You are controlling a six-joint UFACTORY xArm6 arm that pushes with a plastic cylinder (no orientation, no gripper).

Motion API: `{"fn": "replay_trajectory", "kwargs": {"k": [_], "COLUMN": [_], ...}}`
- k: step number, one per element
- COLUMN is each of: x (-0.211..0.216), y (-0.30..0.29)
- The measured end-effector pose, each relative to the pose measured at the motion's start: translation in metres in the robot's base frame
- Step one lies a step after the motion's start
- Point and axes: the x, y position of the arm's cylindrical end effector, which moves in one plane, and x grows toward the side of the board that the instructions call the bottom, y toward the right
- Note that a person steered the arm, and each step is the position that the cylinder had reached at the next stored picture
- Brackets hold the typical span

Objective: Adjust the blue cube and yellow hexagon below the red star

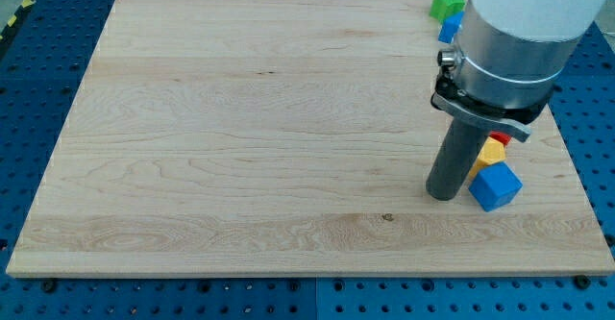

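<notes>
My tip (443, 195) rests on the wooden board (240, 137) at the view's right. It stands just left of a blue cube (495, 186). A yellow hexagon (491, 153) lies right above the blue cube and touches it. A small bit of a red block (499, 138), its shape hidden, shows above the yellow one, mostly behind the arm. The tip is very close to the blue cube's left edge; contact cannot be told.
A green block (445, 3) and another blue block (450, 28) sit at the board's top right corner, partly behind the arm's grey body (509, 51). The board lies on a blue perforated table (38, 61).
</notes>
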Motion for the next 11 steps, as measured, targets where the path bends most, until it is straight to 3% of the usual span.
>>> {"fn": "replay_trajectory", "kwargs": {"k": [2, 7, 11], "x": [0.000, -0.038, -0.020], "y": [0.041, 0.002, 0.033]}}
